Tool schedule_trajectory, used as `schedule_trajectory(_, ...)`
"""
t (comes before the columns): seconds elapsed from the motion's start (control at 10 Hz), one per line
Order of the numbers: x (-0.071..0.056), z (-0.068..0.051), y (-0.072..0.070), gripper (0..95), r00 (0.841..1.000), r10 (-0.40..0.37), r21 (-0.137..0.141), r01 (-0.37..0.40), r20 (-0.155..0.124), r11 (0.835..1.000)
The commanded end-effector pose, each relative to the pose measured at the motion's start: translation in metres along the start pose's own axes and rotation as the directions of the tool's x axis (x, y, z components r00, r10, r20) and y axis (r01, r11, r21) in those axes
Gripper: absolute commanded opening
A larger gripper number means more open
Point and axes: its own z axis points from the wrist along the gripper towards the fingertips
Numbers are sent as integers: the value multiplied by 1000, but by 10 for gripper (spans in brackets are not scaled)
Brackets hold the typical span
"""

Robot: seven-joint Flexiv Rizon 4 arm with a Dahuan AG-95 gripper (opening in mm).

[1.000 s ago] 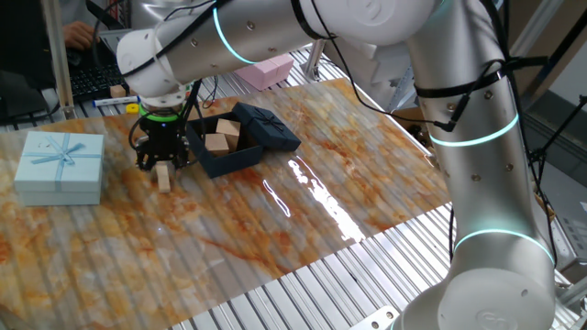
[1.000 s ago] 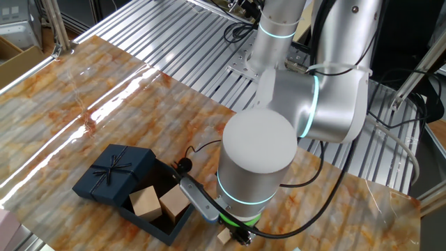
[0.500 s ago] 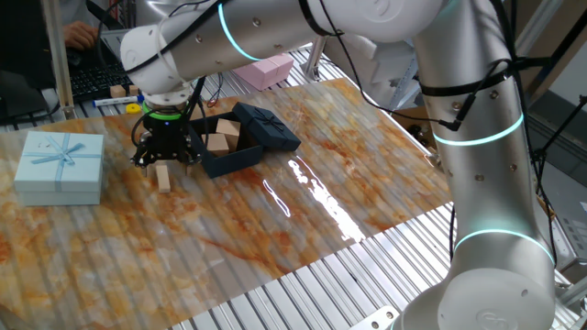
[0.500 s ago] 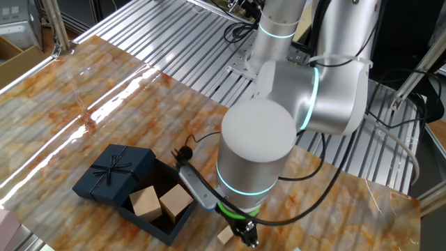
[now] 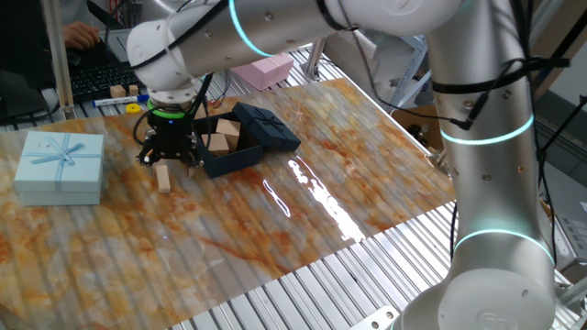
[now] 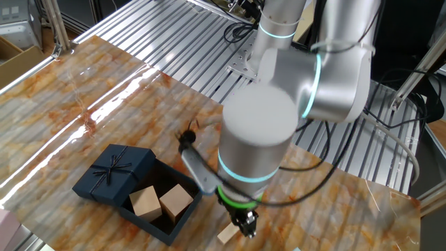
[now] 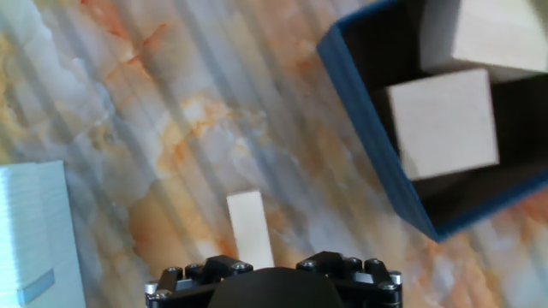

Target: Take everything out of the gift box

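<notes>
The navy gift box stands open on the marbled table, its bow lid leaning at its right side. Two pale wooden cubes sit inside; the hand view shows them too within the box wall. A thin wooden slab lies on the table left of the box, also seen in the other views. My gripper hovers just above the slab, open, fingers spread and touching nothing. In the other fixed view, the gripper hangs beside the slab.
A light blue ribboned box stands at the table's left; its edge shows in the hand view. A pink box and small blocks lie at the back. Slatted metal surrounds the marbled sheet.
The gripper has opened and let go of the slab, which now lies on the table. The hand has risen a little and drifted toward the box.
</notes>
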Motion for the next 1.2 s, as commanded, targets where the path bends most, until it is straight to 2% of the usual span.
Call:
schedule_trajectory(0.1, 1, -7, -2, 760, 1000, 0, 0, 0, 5, 1000)
schedule_trajectory(0.2, 1, -14, -4, 760, 1000, 6, -2, -6, 6, 1000)
schedule_trajectory(0.5, -11, -26, -11, 760, 1000, 17, 28, -17, 9, 999)
schedule_trajectory(0.7, -19, -35, -20, 760, 1000, 20, 32, -20, 14, 999)
schedule_trajectory(0.8, -22, -39, -24, 950, 998, 58, 34, -59, 16, 998)
schedule_trajectory(0.9, -26, -42, -28, 760, 998, 58, 45, -59, 23, 997)
schedule_trajectory(1.0, -30, -45, -31, 760, 997, 76, 54, -77, 26, 996)
schedule_trajectory(1.1, -35, -48, -35, 760, 995, 100, 51, -101, 27, 994)
schedule_trajectory(1.2, -40, -50, -38, 950, 996, 85, 54, -87, 29, 995)
